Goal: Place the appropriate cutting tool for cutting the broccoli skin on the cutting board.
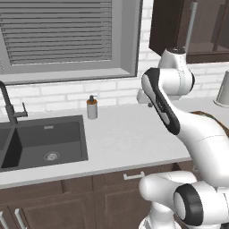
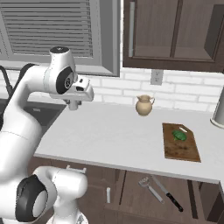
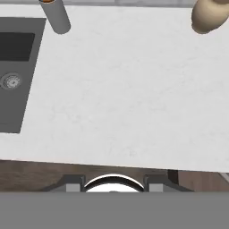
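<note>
I see the arm (image 2: 26, 113) raised over the left part of the worktop (image 2: 113, 131) in the right base view, its hand at centre left of the frame, above the worktop edge next to the sink (image 1: 44, 143). The fingers (image 2: 74, 104) hang below the hand, pointing down; their tips are too small to judge, so I cannot tell how wide they stand, and I see nothing between them. The board (image 2: 180, 144) lies at the right of the worktop in the right base view, flat, with the broccoli (image 2: 179, 135) resting on its far half, near the handle hole. The tool (image 2: 151, 188) lies in the open drawer below the worktop, at lower centre-right of that frame, its looped head towards the left; a knife (image 2: 168, 194) with a dark handle lies just beside it, to its right. Tool and board are well apart, and the tool is apart from the fingers. A tan jug (image 2: 144, 105) stands at the back of the worktop against the brick wall, between the hand and the board. In the left base view a soap bottle (image 1: 92, 107) stands behind the right corner of the sink, and a tap (image 1: 11, 107) rises at the left edge of the frame. In the hand view I look down on bare worktop, with the sink at the left edge and the jug at upper right.
</note>
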Controlling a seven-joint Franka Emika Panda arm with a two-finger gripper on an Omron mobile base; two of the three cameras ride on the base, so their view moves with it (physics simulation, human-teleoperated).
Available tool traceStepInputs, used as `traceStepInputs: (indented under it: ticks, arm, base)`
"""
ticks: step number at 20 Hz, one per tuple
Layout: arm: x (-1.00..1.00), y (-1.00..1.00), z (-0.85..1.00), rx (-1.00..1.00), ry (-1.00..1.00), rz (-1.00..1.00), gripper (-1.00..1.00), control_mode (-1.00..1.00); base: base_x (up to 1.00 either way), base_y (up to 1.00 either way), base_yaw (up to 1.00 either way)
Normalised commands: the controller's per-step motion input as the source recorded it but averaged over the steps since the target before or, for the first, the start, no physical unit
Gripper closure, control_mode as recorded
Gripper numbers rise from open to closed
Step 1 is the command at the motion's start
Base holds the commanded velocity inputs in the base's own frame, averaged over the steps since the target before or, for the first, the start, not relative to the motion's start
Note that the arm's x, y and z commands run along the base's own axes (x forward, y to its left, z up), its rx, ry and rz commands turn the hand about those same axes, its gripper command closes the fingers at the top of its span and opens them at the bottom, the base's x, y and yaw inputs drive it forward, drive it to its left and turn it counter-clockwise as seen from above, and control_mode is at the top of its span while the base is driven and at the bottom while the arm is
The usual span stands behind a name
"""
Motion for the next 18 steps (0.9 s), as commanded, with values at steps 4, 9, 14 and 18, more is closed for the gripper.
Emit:
traceStepInputs:
  ticks: [4,9,14,18]
  arm:
    - [-0.43,-0.14,0.00,0.00,-0.08,0.00,-1.00,-1.00]
    - [-0.90,-0.76,-0.12,0.06,-0.17,-0.08,-1.00,-1.00]
    - [-0.55,-0.97,-0.36,0.06,-0.01,-0.21,-1.00,-1.00]
    - [-0.45,-0.92,-0.62,0.00,0.00,-0.23,-1.00,-1.00]
  base:
    - [0.00,0.00,0.00]
    - [0.00,0.00,0.00]
    - [0.00,0.00,0.00]
    - [0.00,0.00,0.00]
